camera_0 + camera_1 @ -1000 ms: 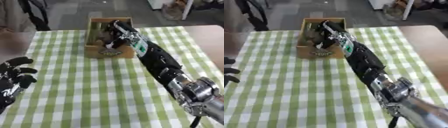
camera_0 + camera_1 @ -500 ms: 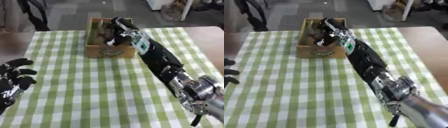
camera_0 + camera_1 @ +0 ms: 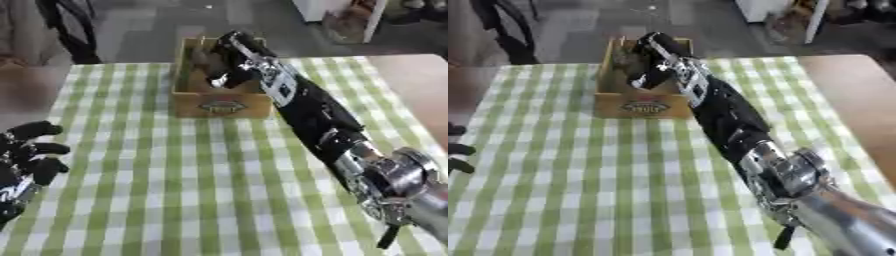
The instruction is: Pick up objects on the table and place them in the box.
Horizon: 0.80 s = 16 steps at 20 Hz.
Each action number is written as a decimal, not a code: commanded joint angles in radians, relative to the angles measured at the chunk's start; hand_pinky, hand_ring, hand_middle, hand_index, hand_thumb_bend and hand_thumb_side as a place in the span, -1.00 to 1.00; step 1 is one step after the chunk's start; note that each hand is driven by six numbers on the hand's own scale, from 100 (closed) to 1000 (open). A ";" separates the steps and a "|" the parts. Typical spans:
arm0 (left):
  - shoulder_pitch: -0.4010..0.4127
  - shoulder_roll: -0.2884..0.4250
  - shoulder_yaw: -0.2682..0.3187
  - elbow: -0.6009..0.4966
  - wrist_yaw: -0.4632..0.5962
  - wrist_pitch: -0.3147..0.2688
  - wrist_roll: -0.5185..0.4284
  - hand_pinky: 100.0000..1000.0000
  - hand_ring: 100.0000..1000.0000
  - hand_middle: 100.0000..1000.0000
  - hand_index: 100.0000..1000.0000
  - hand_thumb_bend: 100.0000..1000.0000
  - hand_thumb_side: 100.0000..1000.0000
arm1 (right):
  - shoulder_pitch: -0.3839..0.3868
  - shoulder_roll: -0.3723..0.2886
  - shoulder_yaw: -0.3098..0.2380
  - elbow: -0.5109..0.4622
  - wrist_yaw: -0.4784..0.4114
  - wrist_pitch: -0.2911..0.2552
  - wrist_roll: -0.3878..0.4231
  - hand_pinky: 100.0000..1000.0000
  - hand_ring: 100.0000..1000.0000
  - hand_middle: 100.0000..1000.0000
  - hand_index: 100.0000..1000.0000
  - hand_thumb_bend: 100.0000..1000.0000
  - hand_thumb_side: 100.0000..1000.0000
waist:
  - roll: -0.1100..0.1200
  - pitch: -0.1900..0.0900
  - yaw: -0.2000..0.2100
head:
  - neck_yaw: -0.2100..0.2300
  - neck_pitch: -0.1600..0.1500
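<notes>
A brown box (image 3: 221, 105) with a label on its front wall stands at the far middle of the green-checked table (image 3: 175, 180). Dark, brownish things (image 3: 203, 62) lie inside it; I cannot make out what they are. My right arm stretches across the table, and my right hand (image 3: 241, 50) hovers over the box. Its fingers reach toward the far rim, its thumb points down into the box, and nothing shows in it. My left hand (image 3: 22, 155) hovers open at the lower left edge, fingers spread, far from the box.
A bare brown tabletop (image 3: 418, 82) adjoins the checked cloth on the right. A dark chair (image 3: 74, 25) stands beyond the far left corner. Floor and clutter lie behind the box.
My right hand has risen from inside the box and shifted toward its far rim. The left hand has stayed put.
</notes>
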 commanded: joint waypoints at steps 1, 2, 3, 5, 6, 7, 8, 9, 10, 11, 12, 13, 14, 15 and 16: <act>-0.014 0.010 -0.001 -0.017 0.007 0.000 -0.006 0.03 0.29 0.44 0.58 -0.12 -0.58 | -0.016 -0.037 -0.015 0.008 0.031 0.013 -0.034 -0.37 -0.23 -0.23 0.10 -0.44 -1.00 | 0.005 -0.012 0.008 | -0.011 -0.018; -0.014 0.010 -0.003 -0.017 0.008 0.000 -0.007 0.03 0.29 0.44 0.58 -0.12 -0.58 | -0.014 -0.039 -0.018 0.013 0.038 0.016 -0.045 -0.37 -0.23 -0.23 0.10 -0.44 -1.00 | 0.005 -0.012 0.011 | -0.014 -0.021; -0.014 0.009 -0.004 -0.017 0.008 0.001 -0.008 0.03 0.29 0.44 0.58 -0.12 -0.58 | -0.012 -0.041 -0.020 0.019 0.043 0.020 -0.056 -0.37 -0.23 -0.23 0.10 -0.44 -1.00 | 0.006 -0.012 0.015 | -0.018 -0.023; -0.015 0.008 -0.006 -0.017 0.009 0.002 -0.011 0.03 0.28 0.44 0.58 -0.12 -0.57 | -0.009 -0.044 -0.022 0.027 0.052 0.024 -0.072 -0.36 -0.22 -0.22 0.10 -0.43 -1.00 | 0.007 -0.012 0.020 | -0.024 -0.028; -0.015 0.008 -0.007 -0.017 0.009 0.002 -0.012 0.03 0.28 0.44 0.58 -0.12 -0.57 | -0.007 -0.044 -0.022 0.031 0.056 0.025 -0.078 -0.36 -0.22 -0.22 0.10 -0.43 -1.00 | 0.007 -0.012 0.022 | -0.027 -0.029; -0.014 0.008 -0.007 -0.017 0.009 0.002 -0.012 0.03 0.28 0.44 0.58 -0.12 -0.58 | -0.006 -0.043 -0.021 0.034 0.060 0.025 -0.079 -0.35 -0.22 -0.22 0.11 -0.43 -1.00 | 0.007 -0.012 0.023 | -0.029 -0.030; -0.014 0.008 -0.007 -0.017 0.009 0.002 -0.012 0.03 0.28 0.44 0.58 -0.12 -0.57 | -0.005 -0.042 -0.019 0.036 0.064 0.022 -0.078 -0.33 -0.20 -0.20 0.12 -0.40 -1.00 | 0.006 -0.012 0.024 | -0.029 -0.031; -0.013 0.008 -0.006 -0.016 0.009 0.002 -0.011 0.03 0.28 0.44 0.58 -0.12 -0.57 | -0.004 -0.041 -0.016 0.036 0.071 0.016 -0.071 -0.31 -0.19 -0.18 0.14 -0.39 -0.99 | 0.006 -0.012 0.023 | -0.029 -0.032; -0.013 0.007 -0.007 -0.016 0.009 0.002 -0.011 0.03 0.28 0.44 0.58 -0.12 -0.57 | -0.004 -0.039 -0.012 0.037 0.079 0.009 -0.059 -0.27 -0.14 -0.14 0.18 -0.37 -0.99 | 0.005 -0.012 0.023 | -0.029 -0.032; -0.014 0.007 -0.007 -0.016 0.009 0.002 -0.012 0.03 0.28 0.44 0.58 -0.12 -0.57 | -0.003 -0.037 -0.008 0.039 0.088 0.000 -0.036 -0.21 -0.09 -0.08 0.24 -0.32 -1.00 | 0.004 -0.012 0.023 | -0.029 -0.033; -0.014 0.007 -0.008 -0.016 0.009 0.002 -0.012 0.03 0.28 0.44 0.58 -0.12 -0.57 | -0.003 -0.035 -0.005 0.040 0.096 -0.009 -0.007 -0.15 -0.02 -0.02 0.30 -0.30 -1.00 | 0.003 -0.013 0.022 | -0.029 -0.034; -0.014 0.006 -0.008 -0.016 0.009 0.002 -0.013 0.03 0.28 0.44 0.58 -0.12 -0.57 | -0.003 -0.033 -0.001 0.043 0.105 -0.023 0.034 -0.04 0.09 0.10 0.40 -0.29 -0.91 | 0.003 -0.013 0.022 | -0.028 -0.035; -0.014 0.006 -0.008 -0.016 0.009 0.002 -0.013 0.03 0.28 0.44 0.58 -0.12 -0.57 | -0.004 -0.032 0.001 0.044 0.110 -0.038 0.080 0.08 0.22 0.24 0.52 -0.25 -0.65 | 0.002 -0.013 0.021 | -0.028 -0.035; -0.014 0.007 -0.008 -0.016 0.008 0.002 -0.014 0.03 0.28 0.44 0.58 -0.12 -0.57 | -0.005 -0.030 0.004 0.045 0.114 -0.055 0.136 0.14 0.28 0.30 0.57 -0.22 -0.52 | 0.002 -0.014 0.020 | -0.027 -0.036; -0.013 0.007 -0.007 -0.016 0.008 0.002 -0.014 0.03 0.28 0.44 0.58 -0.12 -0.57 | -0.006 -0.030 0.004 0.042 0.115 -0.070 0.190 0.21 0.36 0.37 0.62 -0.19 -0.40 | 0.001 -0.014 0.019 | -0.026 -0.035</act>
